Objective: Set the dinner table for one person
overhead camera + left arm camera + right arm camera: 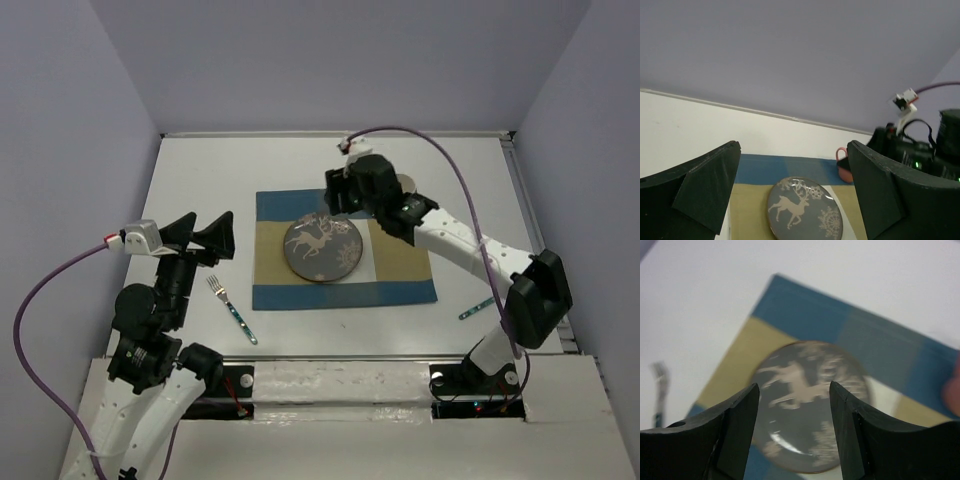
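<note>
Dinner table [200, 170] carries a checked placemat [400, 275] with a plate [322, 248] on it. A fork [230, 308] lies slanted on bare tabletop just left of the mat, tines toward the left gripper [205, 237], the nearer one, spread and empty. The right gripper [794, 395], also spread and empty, hovers over the plate.

Matt dinner table [200, 180], seemingly glossy plate [322, 248]

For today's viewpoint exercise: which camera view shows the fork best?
Top external: the whole fork lies sharp on the dinner table. Right wrist catches only a blurred part at its left edge; left wrist misses it.
</note>
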Robot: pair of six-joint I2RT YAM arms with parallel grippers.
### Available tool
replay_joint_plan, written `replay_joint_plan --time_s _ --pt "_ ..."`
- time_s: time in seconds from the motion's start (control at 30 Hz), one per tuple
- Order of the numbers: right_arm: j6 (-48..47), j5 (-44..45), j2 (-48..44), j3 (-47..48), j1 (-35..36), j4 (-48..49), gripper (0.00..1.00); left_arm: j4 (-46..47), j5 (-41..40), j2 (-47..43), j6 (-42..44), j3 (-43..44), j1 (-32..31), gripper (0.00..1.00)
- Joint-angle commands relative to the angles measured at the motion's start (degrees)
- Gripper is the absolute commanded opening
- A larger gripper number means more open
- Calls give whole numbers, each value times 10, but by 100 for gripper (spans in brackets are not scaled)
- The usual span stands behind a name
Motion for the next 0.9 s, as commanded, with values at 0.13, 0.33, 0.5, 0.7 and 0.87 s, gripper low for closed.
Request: replay_joint_plan --time_s 0.13,0.33,0.5,0.7,0.87 --pt "37 10 90 6 231 100 60 18 -71 9 16 14 38 99" --pt "42 43 209 85 313 75 58 25 -70 -1 16 14 62 99" --pt "46 45 288 166 347 45 57 26 -71 -10 14 13 64 99" --pt "48 41 366 241 366 4 56 31 -55 -30 10 9 64 99" --pt "45 83 405 278 378 -35 53 38 -36 -45 6 5 64 99"
